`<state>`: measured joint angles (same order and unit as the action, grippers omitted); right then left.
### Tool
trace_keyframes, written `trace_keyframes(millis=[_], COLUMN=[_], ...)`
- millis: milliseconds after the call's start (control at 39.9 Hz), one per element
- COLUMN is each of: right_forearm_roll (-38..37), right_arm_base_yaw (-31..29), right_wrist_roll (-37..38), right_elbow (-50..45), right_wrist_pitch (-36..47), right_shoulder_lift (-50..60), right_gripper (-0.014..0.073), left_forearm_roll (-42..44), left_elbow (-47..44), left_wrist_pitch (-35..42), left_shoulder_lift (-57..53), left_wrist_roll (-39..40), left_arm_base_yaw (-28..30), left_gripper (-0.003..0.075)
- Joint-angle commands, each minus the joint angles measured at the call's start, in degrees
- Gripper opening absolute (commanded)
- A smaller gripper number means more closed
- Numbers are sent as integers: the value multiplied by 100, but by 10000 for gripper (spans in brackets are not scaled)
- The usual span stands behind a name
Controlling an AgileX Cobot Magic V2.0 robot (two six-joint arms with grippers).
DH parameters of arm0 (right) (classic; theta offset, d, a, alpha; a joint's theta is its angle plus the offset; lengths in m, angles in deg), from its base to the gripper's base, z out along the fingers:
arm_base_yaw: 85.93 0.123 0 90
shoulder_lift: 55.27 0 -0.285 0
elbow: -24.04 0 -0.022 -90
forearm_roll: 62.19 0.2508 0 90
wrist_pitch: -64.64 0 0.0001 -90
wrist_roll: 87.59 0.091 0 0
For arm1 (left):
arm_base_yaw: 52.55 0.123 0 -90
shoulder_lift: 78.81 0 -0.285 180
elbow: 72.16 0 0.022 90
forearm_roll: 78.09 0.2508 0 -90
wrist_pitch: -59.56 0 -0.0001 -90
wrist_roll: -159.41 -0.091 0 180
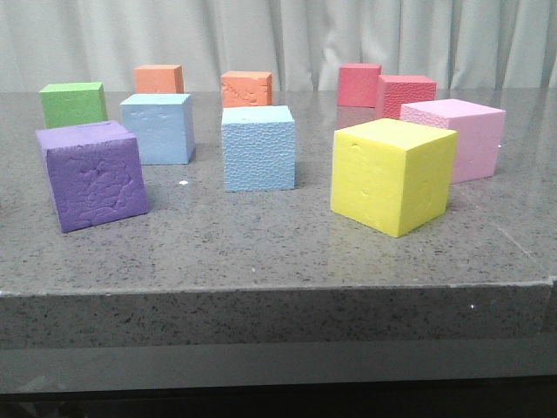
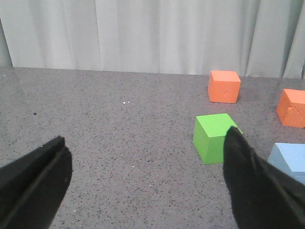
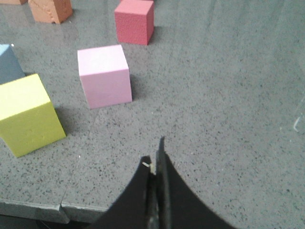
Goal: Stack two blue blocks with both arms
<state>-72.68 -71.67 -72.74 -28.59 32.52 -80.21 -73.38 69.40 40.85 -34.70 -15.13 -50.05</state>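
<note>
Ten foam cubes stand apart from one another on the grey speckled stone table (image 1: 261, 252), with a pale curtain (image 1: 278, 35) hanging behind it. The yellow cube (image 1: 393, 174) looks largest in the front view, nearest the table's front edge on the right side, with the pink cube (image 1: 459, 138) just behind it. The purple cube (image 1: 91, 174) sits at the front left. The pebbled blue block (image 1: 258, 147) stands mid-table, and the smoother blue block (image 1: 158, 128) is set a little behind it and to its left, the two near each other but not touching. Behind them are the green cube (image 1: 73, 104), two orange cubes (image 1: 158, 78) and two red cubes (image 1: 405, 94), which look smallest.

The left gripper (image 2: 147, 171) hovers over bare table with its jaws spread wide and nothing between them; the green cube lies just beyond its right finger (image 2: 252, 186), and a corner of a blue block shows beside that finger. The right gripper (image 3: 156, 191) has its jaws pressed together on nothing, above the table's front edge; the pink and yellow cubes lie ahead of it and to its left, well apart from it.
</note>
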Motion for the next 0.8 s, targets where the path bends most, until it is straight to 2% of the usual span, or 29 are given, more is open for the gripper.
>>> trace_keyframes(millis=[0, 200, 426, 551, 777], right_forearm_roll=[-156, -156, -156, -156, -151], right_arm_base_yaw=[-26, -26, -26, -26, -26], right_wrist_roll=[-59, -59, -59, -59, -59], right_elbow=[133, 133, 133, 133, 133], right_wrist_pitch=[508, 498, 498, 498, 497], right_shoulder_lift=[-39, -39, -39, -39, -39], right_gripper=[-67, -67, -67, -67, -67], left_forearm_roll=[-41, -41, 1, 1, -52], left_elbow=[422, 1145, 2108, 2832, 4167], left_wrist_pitch=[393, 297, 180, -439, -1561], left_shoulder_lift=[284, 1090, 2539, 3394, 4736], left_wrist_roll=[6, 6, 6, 6, 6], left_arm_base_yaw=[-157, -1166, -2410, -2724, -2835], left_gripper=[617, 617, 617, 617, 617])
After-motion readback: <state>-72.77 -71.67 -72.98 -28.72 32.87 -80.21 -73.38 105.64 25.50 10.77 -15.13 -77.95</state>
